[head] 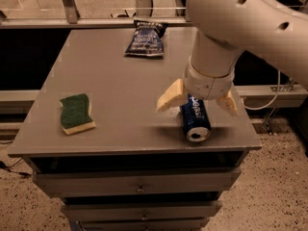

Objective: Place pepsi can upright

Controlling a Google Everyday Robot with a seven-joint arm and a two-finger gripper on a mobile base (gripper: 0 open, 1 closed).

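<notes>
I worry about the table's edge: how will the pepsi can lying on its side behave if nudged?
The can lies on its side near the table's front right corner, so a bump would probably roll it sideways. Its smooth round metal may slip in a loose pinch. The open end effector hangs over it, a finger on each side, which should limit rolling.

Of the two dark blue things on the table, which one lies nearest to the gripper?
The pepsi can, lying on its side near the table's front edge, under the open gripper. The snack bag lies flat at the far edge.
</notes>
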